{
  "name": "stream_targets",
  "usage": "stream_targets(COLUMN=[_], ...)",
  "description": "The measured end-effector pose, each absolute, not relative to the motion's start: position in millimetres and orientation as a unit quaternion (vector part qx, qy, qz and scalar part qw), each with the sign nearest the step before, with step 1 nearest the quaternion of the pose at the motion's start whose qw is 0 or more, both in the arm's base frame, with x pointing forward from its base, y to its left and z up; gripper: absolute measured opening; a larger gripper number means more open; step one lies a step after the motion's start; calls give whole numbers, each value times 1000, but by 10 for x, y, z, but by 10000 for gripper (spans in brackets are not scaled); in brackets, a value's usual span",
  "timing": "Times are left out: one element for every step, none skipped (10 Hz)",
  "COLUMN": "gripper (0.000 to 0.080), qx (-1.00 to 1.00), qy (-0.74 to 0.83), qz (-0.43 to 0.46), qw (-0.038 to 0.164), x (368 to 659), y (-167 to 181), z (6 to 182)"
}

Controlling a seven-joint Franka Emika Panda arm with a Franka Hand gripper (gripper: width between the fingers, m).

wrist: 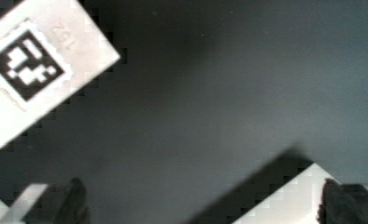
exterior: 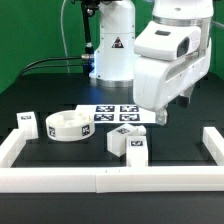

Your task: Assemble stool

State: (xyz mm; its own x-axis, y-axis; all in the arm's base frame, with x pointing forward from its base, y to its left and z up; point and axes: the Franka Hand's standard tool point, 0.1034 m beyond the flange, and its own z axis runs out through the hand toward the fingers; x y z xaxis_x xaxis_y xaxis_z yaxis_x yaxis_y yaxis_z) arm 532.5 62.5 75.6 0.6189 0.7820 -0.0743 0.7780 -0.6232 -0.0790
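Though apart, seat disc (exterior: pixel 68 127), legs (exterior: pixel 131 146) within rail (exterior: pixel 100 181).

The exterior camera stands just outside the white border rail (exterior: pixel 100 182), a little above the desk (exterior: pixel 40 100). It faces across toward my base (exterior: pixel 112 55) on the far side and takes in the whole work area at middle range. My wrist camera looks down past my end effector (wrist: pixel 184 200) from very near the desk, seeing black surface and one tagged stool leg. Both views share that leg and the desk around it.
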Motion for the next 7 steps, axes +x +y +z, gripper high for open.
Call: stream_targets(gripper=[650,650,650,650,650,650,650], qx=[-906,-913,-915,-919,-919,-930,-942], qy=[-419,-403,-400,-389,-390,-363,-331], qz=[52,55,56,56,56,56,58], qw=[18,17,17,16,16,15,17], x=[5372,5447,5471,5469,5468,5467,5479], y=[584,520,440,442,452,454,427], z=[723,684,668,667,665,663,661])
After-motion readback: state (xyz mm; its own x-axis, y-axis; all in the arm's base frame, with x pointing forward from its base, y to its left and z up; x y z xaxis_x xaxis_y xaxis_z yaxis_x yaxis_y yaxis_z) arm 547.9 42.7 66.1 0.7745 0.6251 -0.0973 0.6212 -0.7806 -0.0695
